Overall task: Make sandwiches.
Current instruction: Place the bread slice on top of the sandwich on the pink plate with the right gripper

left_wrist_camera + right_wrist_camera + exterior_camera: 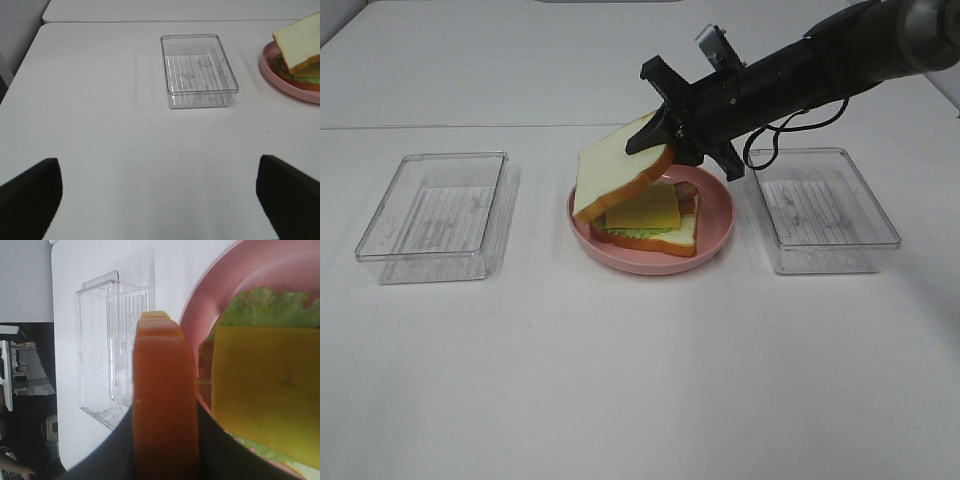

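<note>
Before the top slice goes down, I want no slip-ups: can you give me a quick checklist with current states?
1. Top bread slice gripped by right gripper: ok.
2. Cheese lying flat on the stack: ok.
3. Bottom slice inside the pink plate: ok.
4. Held slice level over the stack: not ok, it is tilted.
5. Left gripper open and away from the plate: ok.
6. Bacon position under the cheese: cannot tell.

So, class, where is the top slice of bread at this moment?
In the exterior high view the top slice of bread is held tilted in the right tool, above the left side of the pink plate, over the cheese.
</note>
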Available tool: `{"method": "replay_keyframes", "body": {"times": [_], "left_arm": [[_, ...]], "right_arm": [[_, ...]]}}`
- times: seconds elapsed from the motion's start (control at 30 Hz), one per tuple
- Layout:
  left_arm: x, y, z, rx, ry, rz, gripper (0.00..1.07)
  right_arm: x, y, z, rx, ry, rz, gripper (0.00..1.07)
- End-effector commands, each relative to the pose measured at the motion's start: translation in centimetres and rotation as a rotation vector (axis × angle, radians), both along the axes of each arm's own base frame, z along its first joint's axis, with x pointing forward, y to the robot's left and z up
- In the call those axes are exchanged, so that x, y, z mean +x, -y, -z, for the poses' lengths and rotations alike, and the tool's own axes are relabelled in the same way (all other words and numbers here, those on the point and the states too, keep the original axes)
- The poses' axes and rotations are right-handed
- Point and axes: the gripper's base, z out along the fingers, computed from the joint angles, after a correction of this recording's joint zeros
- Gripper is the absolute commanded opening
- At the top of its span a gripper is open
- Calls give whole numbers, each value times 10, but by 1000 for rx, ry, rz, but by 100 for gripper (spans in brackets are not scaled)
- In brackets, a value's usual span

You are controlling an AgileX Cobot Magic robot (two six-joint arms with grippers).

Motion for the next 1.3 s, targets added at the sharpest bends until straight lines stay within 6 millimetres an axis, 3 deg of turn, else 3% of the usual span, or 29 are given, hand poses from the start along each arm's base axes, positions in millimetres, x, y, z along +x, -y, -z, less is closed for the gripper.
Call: {"method": "replay_keyframes", "body": {"times": [0.03, 0.43, 0.8, 0.83, 0.87, 0.9, 0.93, 0.97, 1.0, 1.03, 1.07, 1.1, 1.13, 1.3], "left_arm": [[-2, 0, 2, 2, 17, 6, 98], [-2, 0, 2, 2, 17, 6, 98], [-2, 0, 2, 2, 17, 6, 98], [-2, 0, 2, 2, 17, 6, 98], [-2, 0, 2, 2, 17, 6, 98], [-2, 0, 2, 2, 17, 6, 98], [-2, 0, 2, 2, 17, 6, 98], [-2, 0, 2, 2, 17, 6, 98], [-2, 0, 2, 2, 17, 6, 98], [-2, 0, 2, 2, 17, 6, 98], [-2, 0, 2, 2, 17, 6, 98], [-2, 0, 2, 2, 17, 6, 98], [-2, 0, 2, 2, 17, 6, 98], [-2, 0, 2, 2, 17, 6, 98]], "right_arm": [[2, 2, 0, -7, 22, 19, 0], [2, 4, 18, -53, -25, 23, 0], [2, 4, 21, -63, -25, 18, 1], [2, 4, 21, -68, -24, 14, 6], [2, 5, 21, -75, -30, 16, 20], [2, 5, 21, -75, -30, 16, 20], [2, 5, 21, -77, -40, 23, 27], [1, 6, 23, -87, -67, 40, 48], [1, 6, 23, -87, -67, 40, 48], [0, 7, 24, -108, -71, 34, 65], [0, 8, 25, -120, -68, 24, 72], [0, 8, 25, -120, -68, 24, 72], [-1, 9, 25, -142, -59, 5, 80], [-3, 12, 21, -190, -40, -24, 80]]}}
